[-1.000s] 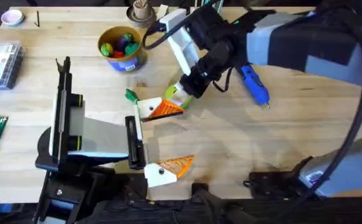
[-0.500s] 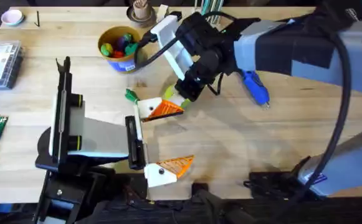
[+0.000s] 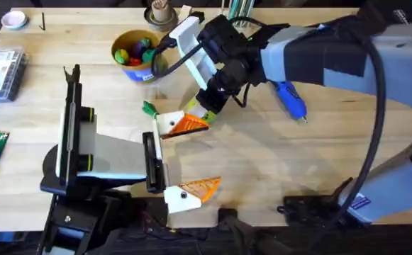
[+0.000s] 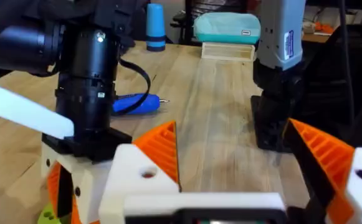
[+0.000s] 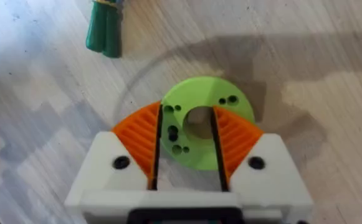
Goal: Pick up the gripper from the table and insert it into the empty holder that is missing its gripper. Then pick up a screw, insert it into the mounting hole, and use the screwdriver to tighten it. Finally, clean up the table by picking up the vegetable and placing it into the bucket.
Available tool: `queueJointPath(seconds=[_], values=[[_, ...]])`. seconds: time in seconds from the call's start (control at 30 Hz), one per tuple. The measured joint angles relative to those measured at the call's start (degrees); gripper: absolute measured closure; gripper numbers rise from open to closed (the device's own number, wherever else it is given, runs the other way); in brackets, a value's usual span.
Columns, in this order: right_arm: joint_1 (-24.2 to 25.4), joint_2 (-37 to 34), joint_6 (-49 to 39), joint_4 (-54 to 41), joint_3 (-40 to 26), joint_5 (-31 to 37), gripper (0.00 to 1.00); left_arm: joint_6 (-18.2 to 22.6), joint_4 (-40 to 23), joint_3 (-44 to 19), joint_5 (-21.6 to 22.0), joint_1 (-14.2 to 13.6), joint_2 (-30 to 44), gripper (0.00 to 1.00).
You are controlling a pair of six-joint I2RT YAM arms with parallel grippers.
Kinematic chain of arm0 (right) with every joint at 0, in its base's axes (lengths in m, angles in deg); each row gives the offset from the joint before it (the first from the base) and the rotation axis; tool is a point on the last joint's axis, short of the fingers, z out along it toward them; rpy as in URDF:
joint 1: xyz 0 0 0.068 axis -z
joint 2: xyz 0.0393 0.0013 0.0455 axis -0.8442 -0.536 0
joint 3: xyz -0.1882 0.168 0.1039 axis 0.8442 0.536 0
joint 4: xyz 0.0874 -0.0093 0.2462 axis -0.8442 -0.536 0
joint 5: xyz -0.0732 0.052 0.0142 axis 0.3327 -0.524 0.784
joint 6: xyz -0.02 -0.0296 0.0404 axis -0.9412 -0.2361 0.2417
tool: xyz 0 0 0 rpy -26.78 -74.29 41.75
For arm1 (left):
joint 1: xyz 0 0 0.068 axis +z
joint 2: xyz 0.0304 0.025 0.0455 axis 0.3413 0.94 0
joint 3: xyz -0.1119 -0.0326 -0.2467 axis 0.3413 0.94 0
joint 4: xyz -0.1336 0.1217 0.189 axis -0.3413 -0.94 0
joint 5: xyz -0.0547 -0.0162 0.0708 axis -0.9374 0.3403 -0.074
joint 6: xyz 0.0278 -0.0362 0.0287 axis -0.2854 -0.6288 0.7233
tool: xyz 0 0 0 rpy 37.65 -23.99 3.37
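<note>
Shifted slightly left, right fingers (image 5: 187,152) are apart over one green disc (image 5: 202,118).

Right gripper (image 3: 207,108) now shifted slightly up-left toward the bucket (image 3: 139,55), open over lime-green disc (image 5: 200,122); disc slightly repositioned.

Pale wooden table (image 3: 262,163) with visible grain, teal case (image 4: 227,28) on a clear box (image 4: 228,51) at its far edge, dim cluttered room behind

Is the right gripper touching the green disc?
Cannot tell. In the right wrist view the right gripper straddles the disc, the pads overlapping its edges, but no contact or gap shows plainly.
</note>
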Motion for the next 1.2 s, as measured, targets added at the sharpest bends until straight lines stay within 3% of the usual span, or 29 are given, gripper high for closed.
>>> queueJointPath(seconds=[0.5,1.2], values=[[-0.33,0.0,-0.16,-3.03,0.0,-0.02,0.553,0.0,0.0,0.0,0.0,0.0,0.0,0.008],[-1.78,0.0,-0.15,-4.45,0.0,0.57,0.814,0.0,0.0,0.0,0.0,0.0,0.0,0.009]])
